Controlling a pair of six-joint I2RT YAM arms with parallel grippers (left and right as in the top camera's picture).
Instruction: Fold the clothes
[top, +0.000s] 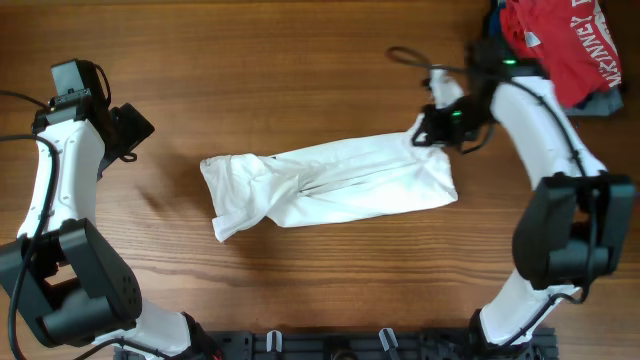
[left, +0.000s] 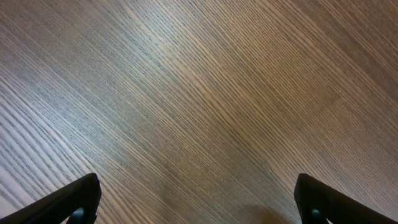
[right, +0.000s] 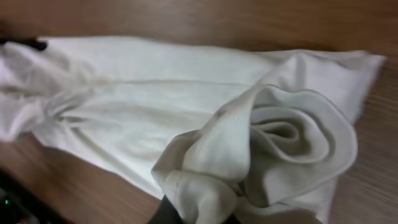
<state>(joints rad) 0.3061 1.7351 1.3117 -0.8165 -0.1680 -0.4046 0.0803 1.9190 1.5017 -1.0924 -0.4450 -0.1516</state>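
The white T-shirt (top: 330, 185) lies across the middle of the table, folded into a long band running left to right; no lettering shows. My right gripper (top: 433, 133) is at the shirt's far right corner and is shut on a bunched fold of the white fabric (right: 261, 155), which curls up in front of the wrist camera. The rest of the shirt stretches away to the left in the right wrist view (right: 124, 106). My left gripper (top: 130, 128) is open and empty, over bare wood well to the left of the shirt, its fingers (left: 199, 208) wide apart.
A red garment with white lettering (top: 560, 40) lies on a blue garment (top: 600, 100) at the far right corner. A black cable (top: 415, 60) loops above the table from the right arm. The table's front edge holds a black rail (top: 330, 345).
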